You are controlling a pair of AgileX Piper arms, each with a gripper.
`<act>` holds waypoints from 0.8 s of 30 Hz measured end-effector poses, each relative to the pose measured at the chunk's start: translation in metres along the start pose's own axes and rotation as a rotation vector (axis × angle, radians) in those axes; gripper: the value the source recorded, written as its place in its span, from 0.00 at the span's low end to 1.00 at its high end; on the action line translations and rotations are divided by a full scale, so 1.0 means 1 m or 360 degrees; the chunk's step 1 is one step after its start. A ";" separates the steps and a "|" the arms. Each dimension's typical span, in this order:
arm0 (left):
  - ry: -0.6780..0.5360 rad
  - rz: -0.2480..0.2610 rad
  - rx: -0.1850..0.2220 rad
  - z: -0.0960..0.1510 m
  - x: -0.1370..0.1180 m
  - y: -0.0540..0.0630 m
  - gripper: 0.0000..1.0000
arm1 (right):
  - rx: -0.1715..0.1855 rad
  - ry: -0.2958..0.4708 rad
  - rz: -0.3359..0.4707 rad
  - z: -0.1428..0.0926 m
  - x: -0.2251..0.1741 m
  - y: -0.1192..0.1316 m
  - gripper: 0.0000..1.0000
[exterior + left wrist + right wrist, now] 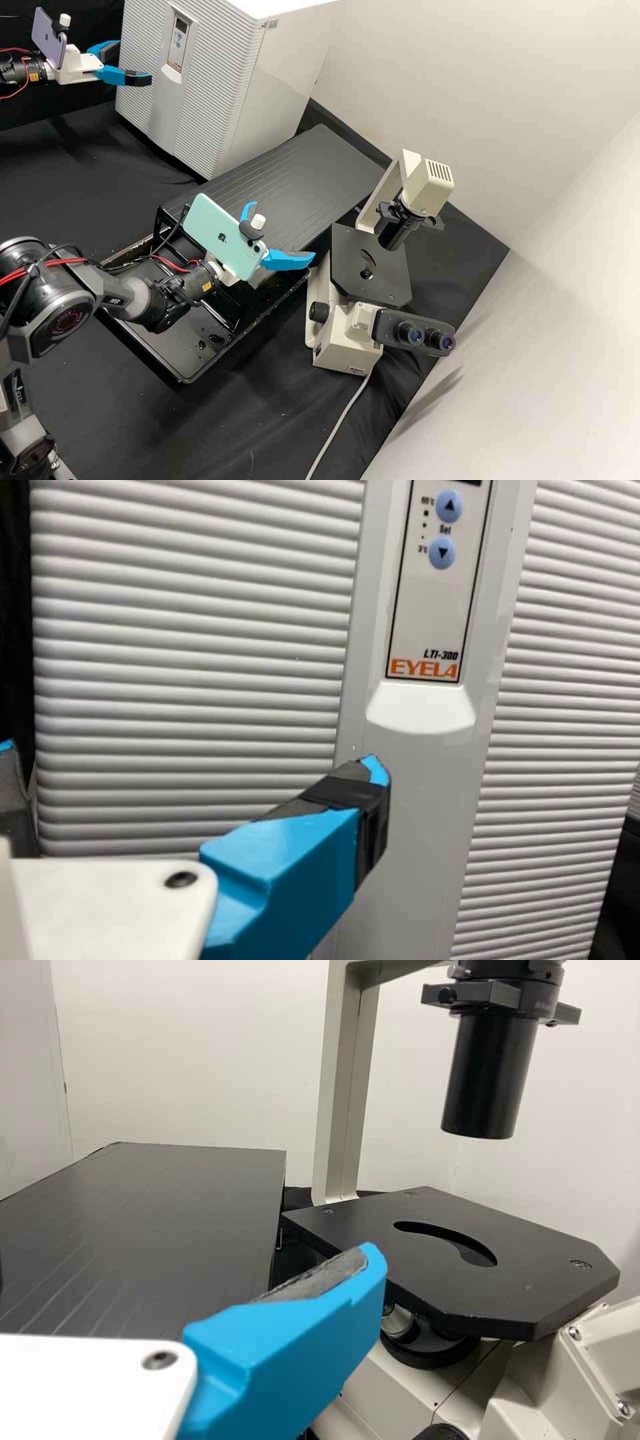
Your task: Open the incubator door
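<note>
While the left claw (135,63) hangs spread, the shut incubator door (212,87) stands just ahead of its tips; the right claw (283,231), also spread, is well apart.

We find the white incubator (287,83) standing upright on the black tabletop (73,163), its ribbed door (215,83) shut; we note a control panel (179,41) on its smooth grey vertical strip.
</note>
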 end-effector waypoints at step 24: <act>0.0075 0.0032 -0.0074 -0.004 -0.003 -0.003 0.00 | 0.0000 0.0000 0.0000 0.000 0.000 0.000 1.00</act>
